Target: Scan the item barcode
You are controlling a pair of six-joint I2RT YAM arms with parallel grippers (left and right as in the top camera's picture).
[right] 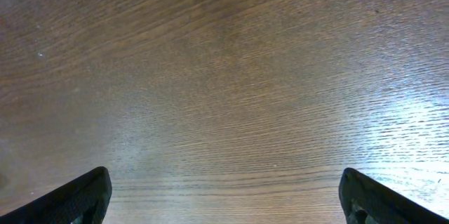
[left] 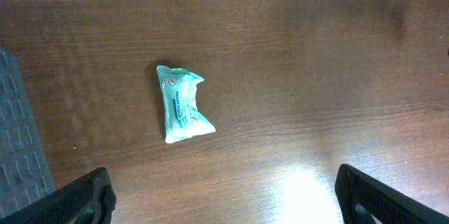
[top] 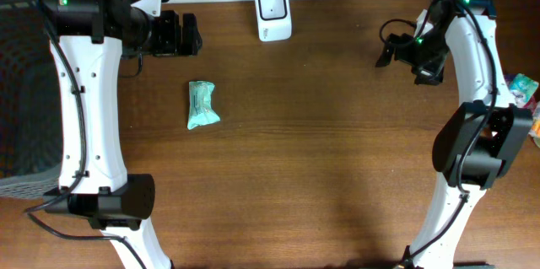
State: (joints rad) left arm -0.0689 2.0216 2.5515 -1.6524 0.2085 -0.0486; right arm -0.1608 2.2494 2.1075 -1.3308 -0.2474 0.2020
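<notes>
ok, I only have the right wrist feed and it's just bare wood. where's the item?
Observer: A teal packet lies flat on the table, on the left arm's side.
Operator: and the scanner?
Observer: The white scanner sits at the far edge, near the middle, apart from the packet.
Operator: is left on the packet yet?
Observer: No. The left gripper is open and holds nothing; its camera shows the packet lying beyond the fingertips, untouched.
</notes>
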